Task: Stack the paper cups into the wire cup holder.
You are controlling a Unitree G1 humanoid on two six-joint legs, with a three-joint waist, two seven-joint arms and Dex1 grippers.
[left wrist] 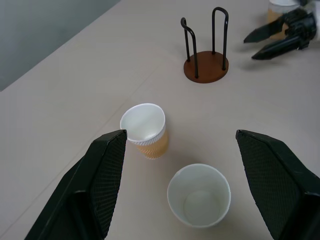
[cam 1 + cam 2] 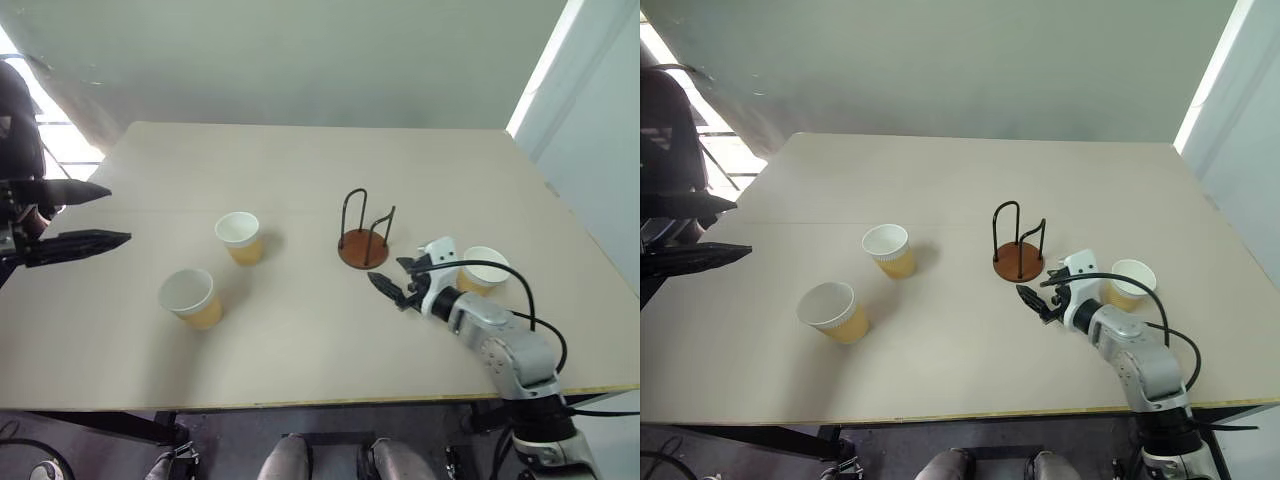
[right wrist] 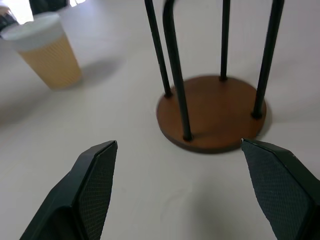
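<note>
Yellow paper cups (image 2: pixel 240 237) number three; one wire cup holder (image 2: pixel 364 235).

three paper cups (image 2: pixel 238 237), one wire cup holder (image 2: pixel 363 240)

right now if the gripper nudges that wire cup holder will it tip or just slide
The wire cup holder probably slides rather than tips: its flat round base sits wide under the two thin upright loops, so its weight likely sits low. It holds no cup and looks light, so a high push on a loop might still rock it. The table looks smooth.
</note>
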